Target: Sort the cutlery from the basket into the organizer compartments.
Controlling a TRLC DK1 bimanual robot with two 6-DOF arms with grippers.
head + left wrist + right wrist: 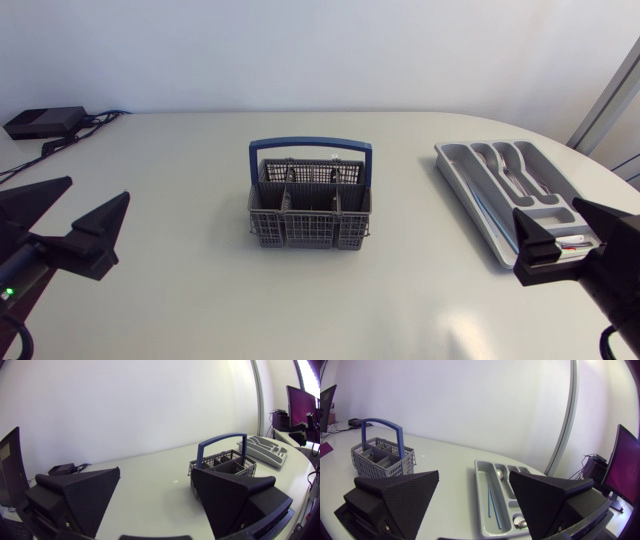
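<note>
At table centre, basket is looking empty, though I can't see every cell bottom. Cutlery is lying in organizer, right side. Left end effector and right end effector are sitting wide open, holding nothing. Sorting is looking done.

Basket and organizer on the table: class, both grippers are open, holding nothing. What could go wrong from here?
1. The blue handle arches over the basket compartments; a gripper dropping straight in may catch it and tip the basket.
2. The organizer lies close to the edge of the table, with the right gripper by its near end; a careless swing may shove it.
</note>
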